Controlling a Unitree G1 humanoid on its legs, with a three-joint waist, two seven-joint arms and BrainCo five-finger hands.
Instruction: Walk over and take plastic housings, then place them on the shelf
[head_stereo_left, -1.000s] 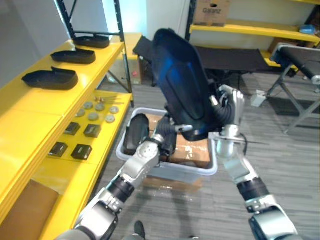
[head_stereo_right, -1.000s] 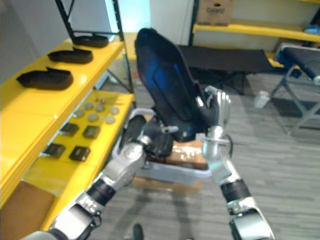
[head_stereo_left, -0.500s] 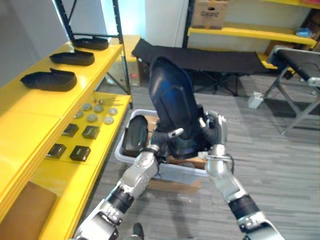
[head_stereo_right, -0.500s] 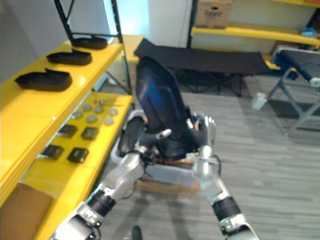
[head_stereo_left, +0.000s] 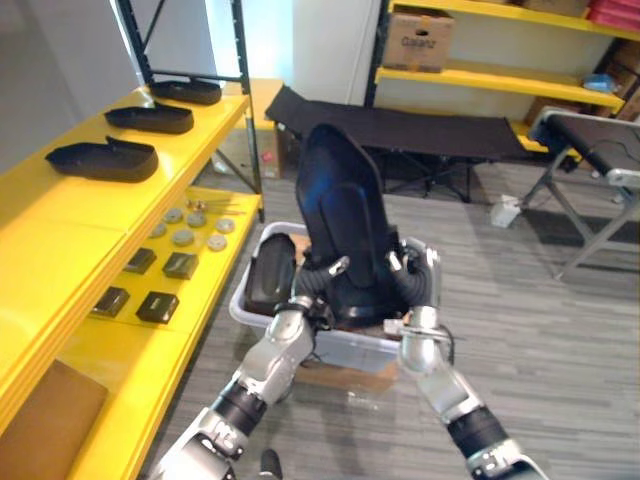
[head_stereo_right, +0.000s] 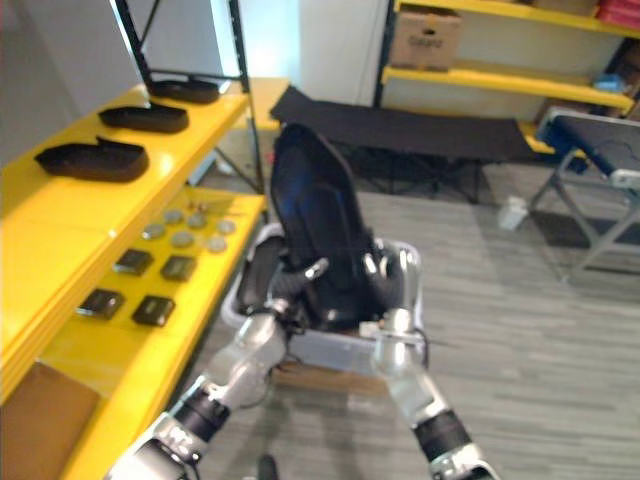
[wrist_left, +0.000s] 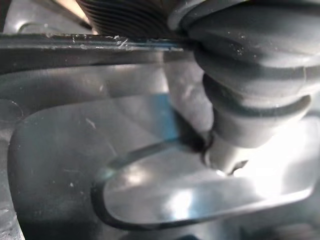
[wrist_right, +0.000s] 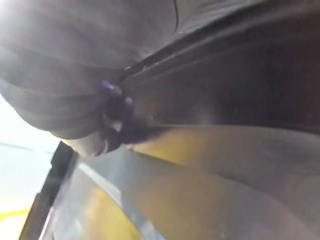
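On the left runs a yellow shelf (head_stereo_left: 60, 215) whose upper level carries three housings (head_stereo_left: 100, 160) lying flat in a row, with bare yellow surface nearer the robot; on the level below lie small grey discs (head_stereo_left: 185, 237) and a few small black blocks (head_stereo_left: 160, 305); just right of the shelf, on the floor, stands a pale grey bin (head_stereo_left: 340, 347) with a second housing (head_stereo_left: 270, 275) leaning in its left side; above the bin, at the centre, a large dark glossy housing (head_stereo_left: 345, 215) stands nearly upright in the air, held between both hands; the left hand (head_stereo_left: 312, 287) has its fingers curled round the lower left edge, and the right hand (head_stereo_left: 420, 285) has its fingers curled round the lower right edge, so both are gripping it; behind it a black folding bed (head_stereo_left: 420, 130) stretches across the floor, and further right a cardboard box (head_stereo_left: 421, 42) sits on more yellow shelving; the step in hand looks like lowering the lifted housing a little above the bin while the left hand takes its grip; the next move probably calls for turning left towards the shelf, tipping the housing flat and setting it on the bare stretch beside the row, clear of the others; the box bears dark print, too small to read with confidence, and no other writing is legible.
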